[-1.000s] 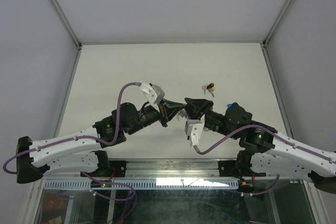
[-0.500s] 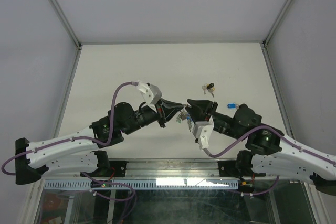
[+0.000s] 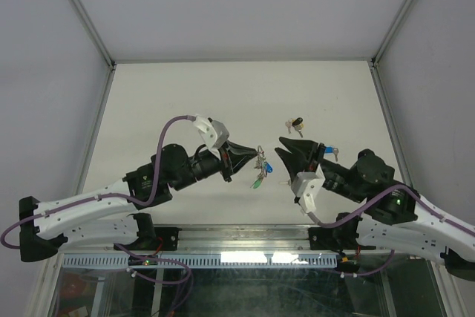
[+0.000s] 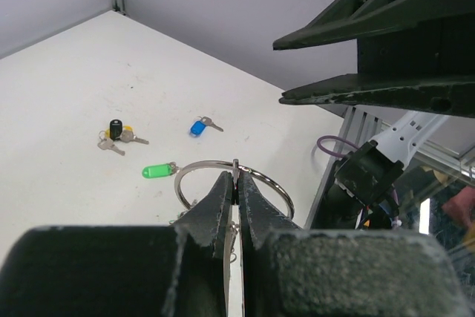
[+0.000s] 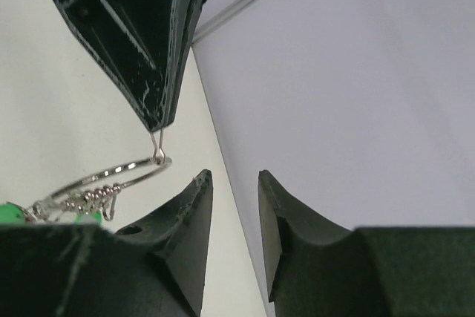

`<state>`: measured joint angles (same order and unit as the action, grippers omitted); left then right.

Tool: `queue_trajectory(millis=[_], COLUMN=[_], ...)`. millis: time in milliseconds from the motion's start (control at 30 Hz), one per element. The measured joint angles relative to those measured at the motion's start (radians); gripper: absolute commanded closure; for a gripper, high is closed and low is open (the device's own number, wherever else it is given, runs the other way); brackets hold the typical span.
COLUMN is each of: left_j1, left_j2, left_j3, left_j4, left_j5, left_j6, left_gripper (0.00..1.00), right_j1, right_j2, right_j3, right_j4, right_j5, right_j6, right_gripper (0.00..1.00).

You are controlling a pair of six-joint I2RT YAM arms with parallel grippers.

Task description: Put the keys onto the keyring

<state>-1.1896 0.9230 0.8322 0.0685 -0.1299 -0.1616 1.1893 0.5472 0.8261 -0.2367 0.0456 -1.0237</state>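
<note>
Two black pincers face each other above the near half of the flat white bench [image 3: 148,109]. Nearest the arm bases, a small silver metal green-capped key [image 3: 256,182] and a matching blue-capped key [image 3: 267,170] dangle at 6 o'clock of the left pincer [image 3: 257,155]. They hang from the thin silver wire keyring [image 4: 234,162], which is held clear of the bench. The left pincer is closed tight on that ring, pinching its wire edge-on between the fingertips so the loop stands out past them. At 3 o'clock of it, slightly apart, the right pincer [image 5: 232,177] grips nothing. Its jaws stand partly apart with only air between them, and the ring's loop sits near one fingertip without visibly touching it. Past the ring, in the left wrist view, a second green-capped key [image 4: 157,171] appears to lie flat on the bench at 9 o'clock of the loop. At 3 o'clock of the right pincer, a loose blue-capped key [image 3: 326,152] lies on the bench close beside that arm's wrist. Farthest out, at 12 o'clock of the right pincer, a small bunch of silver keys with black and yellow caps [image 3: 295,125] lies on the bench, well apart from the keyring.
</note>
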Motion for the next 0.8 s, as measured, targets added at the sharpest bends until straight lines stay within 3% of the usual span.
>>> queue_trajectory(millis=[300, 800], left_j1=[0.000, 0.000], left_j2=[-0.048, -0.055], left_j3=[0.000, 0.000], left_j4=[-0.010, 0.032], left_j5=[0.020, 0.052], left_j6=[0.001, -0.008], left_gripper=[1.00, 1.00], right_j1=[0.000, 0.000], right_j2=[-0.013, 0.045], right_j3=[-0.060, -0.117], right_j4=[-0.021, 0.167], right_j5=[0.026, -0.072], right_j6=[-0.085, -0.172], right_gripper=[0.67, 0.66])
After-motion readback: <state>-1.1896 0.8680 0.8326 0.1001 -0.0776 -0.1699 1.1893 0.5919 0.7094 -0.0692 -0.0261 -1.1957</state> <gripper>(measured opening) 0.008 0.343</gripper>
